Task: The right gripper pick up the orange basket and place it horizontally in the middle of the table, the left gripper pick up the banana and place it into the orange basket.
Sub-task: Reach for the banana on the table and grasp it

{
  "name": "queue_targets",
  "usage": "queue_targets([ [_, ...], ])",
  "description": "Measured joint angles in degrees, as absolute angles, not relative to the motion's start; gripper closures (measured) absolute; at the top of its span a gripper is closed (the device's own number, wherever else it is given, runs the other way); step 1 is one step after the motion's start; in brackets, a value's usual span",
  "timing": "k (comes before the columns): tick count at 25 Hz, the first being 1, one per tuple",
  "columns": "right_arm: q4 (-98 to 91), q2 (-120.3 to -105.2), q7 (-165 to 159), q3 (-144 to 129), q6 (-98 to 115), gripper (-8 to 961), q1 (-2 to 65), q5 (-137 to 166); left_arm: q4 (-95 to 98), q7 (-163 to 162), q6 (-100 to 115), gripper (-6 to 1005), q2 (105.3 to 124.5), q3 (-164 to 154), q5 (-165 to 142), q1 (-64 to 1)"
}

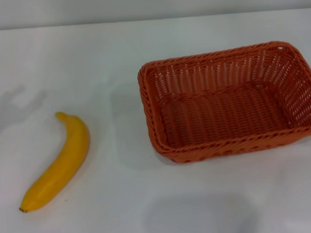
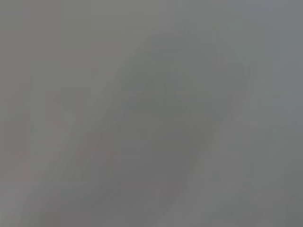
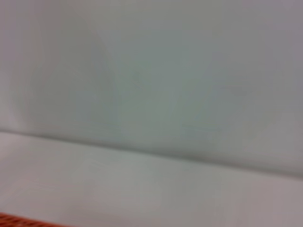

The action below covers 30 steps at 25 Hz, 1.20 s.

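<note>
The orange basket (image 1: 229, 100) stands upright on the white table (image 1: 123, 200), right of centre, its long side running roughly left to right and its inside empty. A thin strip of the orange basket's rim (image 3: 19, 221) shows at the edge of the right wrist view. The yellow banana (image 1: 58, 162) lies on the table at the near left, its stem pointing away from me and its brown tip toward the front edge. Neither gripper appears in any view. The left wrist view holds only a plain grey surface.
The table's far edge meets a pale wall (image 1: 150, 6) at the back. Faint shadows fall on the tabletop at the left (image 1: 13, 110) and near the front (image 1: 201, 215).
</note>
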<state>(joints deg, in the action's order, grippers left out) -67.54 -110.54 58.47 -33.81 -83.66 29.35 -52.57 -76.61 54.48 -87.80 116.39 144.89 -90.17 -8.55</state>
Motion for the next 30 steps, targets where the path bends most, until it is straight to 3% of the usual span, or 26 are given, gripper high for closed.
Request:
queue_targets([
  [6,-68.8,-112.81,67.2,-29.3,-80.1,78,26.8,-55.9,-82.0,37.9,-95.7,214,112.98,145.9,-107.4,-16.8],
  [7,-68.9,-113.1,68.3,-28.6,-79.6,78,26.5,-56.2,-81.7,33.3,-100.3,234,111.66,145.8,-113.8,-21.4],
  [9,-69.0,-113.69,70.9,-26.5,-78.4,78,25.8,-56.7,-81.4,30.6,-103.5,229,110.89,145.5,-119.9,-25.3],
  [16,-69.1,-113.69,73.9,-25.3,-75.3,79,25.4,-57.6,-76.4,23.5,-112.4,223,108.16,143.3,-139.5,-35.9],
  [19,-68.7,-113.73,75.5,-25.3,-73.0,79,25.1,-59.3,-71.6,22.6,-113.3,221,108.0,140.4,-148.0,-39.7],
  [26,-67.4,-113.29,77.9,-25.4,-70.7,79,23.5,-61.4,-58.1,20.5,-107.5,215,110.13,134.9,-156.5,-48.1],
  [30,-66.9,-113.17,78.0,-25.3,-70.4,79,23.5,-61.4,-50.9,19.2,-103.0,137,111.23,131.7,-156.9,-50.7],
])
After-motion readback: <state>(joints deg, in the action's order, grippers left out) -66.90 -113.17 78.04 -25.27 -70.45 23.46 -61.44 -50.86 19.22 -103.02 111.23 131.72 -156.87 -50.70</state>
